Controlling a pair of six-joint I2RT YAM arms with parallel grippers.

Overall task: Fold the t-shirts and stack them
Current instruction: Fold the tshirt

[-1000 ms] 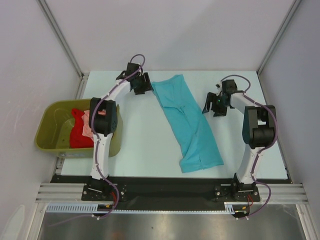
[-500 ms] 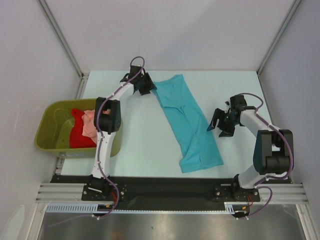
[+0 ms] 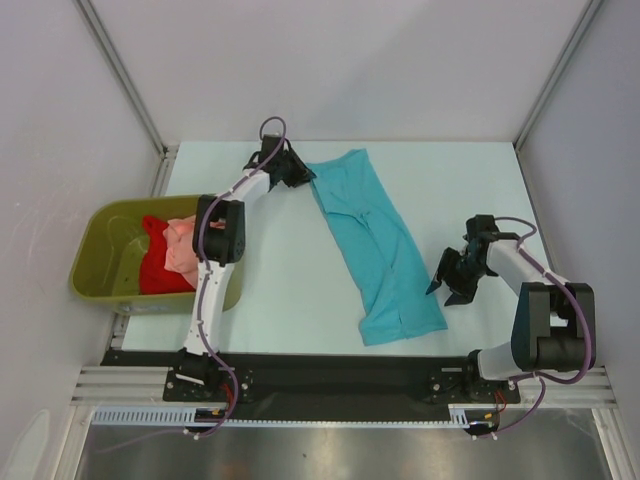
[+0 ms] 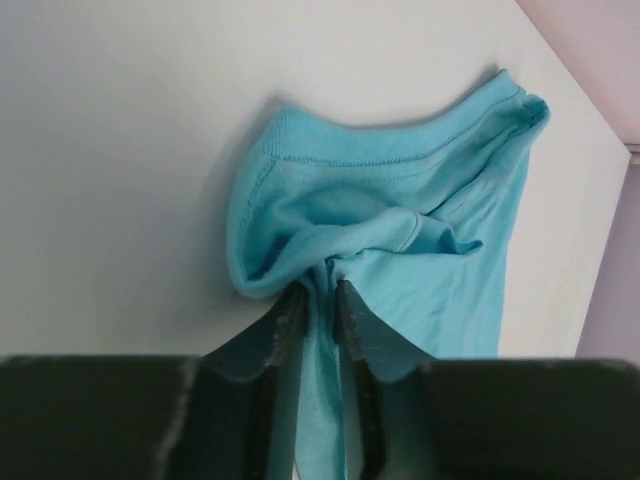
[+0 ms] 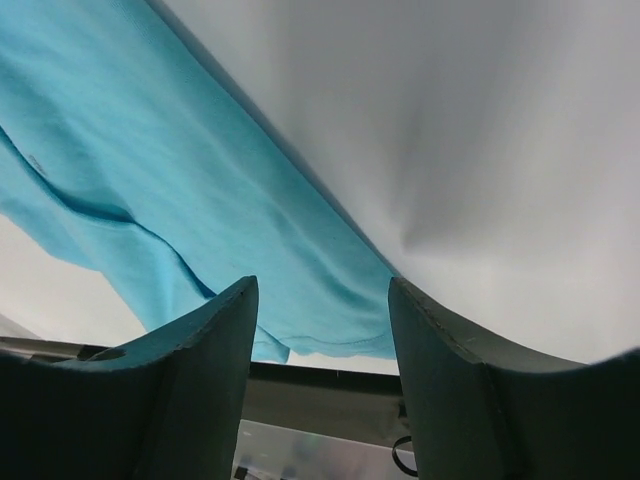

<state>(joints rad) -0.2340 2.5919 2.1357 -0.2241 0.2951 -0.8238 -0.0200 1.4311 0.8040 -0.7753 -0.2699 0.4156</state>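
Observation:
A turquoise-blue t-shirt [image 3: 375, 245], folded into a long strip, lies slantwise across the middle of the table. At the strip's far left corner my left gripper [image 3: 300, 172] is shut on a pinch of its cloth [image 4: 400, 200], which bunches up just past the jaws [image 4: 320, 300]. My right gripper [image 3: 443, 283] stands open beside the strip's near right edge. In the right wrist view the cloth [image 5: 200, 180] shows beyond the open jaws [image 5: 320, 290], and nothing is between them. A salmon-pink t-shirt [image 3: 180, 245] and a red t-shirt [image 3: 155, 270] lie crumpled in the tub.
An olive-green plastic tub [image 3: 98, 232] stands on the table's left end, partly behind the left arm. White walls with metal frame posts close in the back and both sides. A black rail [image 3: 340, 375] runs along the near edge.
The left gripper closed on the shirt's far left corner. The right arm swung toward the near edge, along the shirt's right side, and its jaws narrowed somewhat.

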